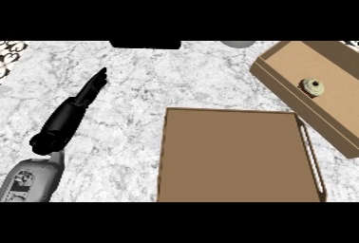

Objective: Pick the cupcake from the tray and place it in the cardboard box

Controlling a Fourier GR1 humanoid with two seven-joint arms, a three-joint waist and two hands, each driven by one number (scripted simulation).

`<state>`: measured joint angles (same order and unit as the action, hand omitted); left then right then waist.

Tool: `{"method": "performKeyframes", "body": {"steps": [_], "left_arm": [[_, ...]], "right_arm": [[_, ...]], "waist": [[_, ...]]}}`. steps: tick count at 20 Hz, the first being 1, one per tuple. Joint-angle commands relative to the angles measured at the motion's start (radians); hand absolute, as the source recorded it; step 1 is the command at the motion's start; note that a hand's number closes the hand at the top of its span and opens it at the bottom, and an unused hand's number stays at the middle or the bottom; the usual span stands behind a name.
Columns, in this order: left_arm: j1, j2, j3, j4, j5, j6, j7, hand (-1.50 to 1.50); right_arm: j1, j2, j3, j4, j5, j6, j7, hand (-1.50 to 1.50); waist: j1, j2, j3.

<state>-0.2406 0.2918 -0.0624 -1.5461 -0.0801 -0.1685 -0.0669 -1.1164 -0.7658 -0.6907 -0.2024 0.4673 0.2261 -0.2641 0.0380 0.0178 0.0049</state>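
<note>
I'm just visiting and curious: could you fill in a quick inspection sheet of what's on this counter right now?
Surface: white marbled counter.
Job's things: cupcake lies inside the cardboard box, at right; brown tray in front holds nothing.
Clutter: dark object and grey round object at the far edge, both cut off.
Hands: left hand open, fingers straight, at left; right hand not in view.
Cables: nothing seen.
Surroundings: patterned strip at far left.

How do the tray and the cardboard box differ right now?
The tray is flat, darker brown and lies nearly square to the view; the cardboard box is lighter tan, higher-walled and set at an angle. The tray's floor is bare, while the cupcake sits inside the box. Both are brown, rectangular and open-topped.
</note>
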Motion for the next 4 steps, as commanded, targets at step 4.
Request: {"method": "performKeyframes", "body": {"steps": [4], "left_arm": [[0.003,-0.008,-0.006,-0.011,0.0,-0.008,-0.002,0.0]], "right_arm": [[0.083,-0.101,-0.15,0.031,-0.137,-0.019,-0.024,-1.5]], "waist": [[0.019,0.014,0.002]]}}
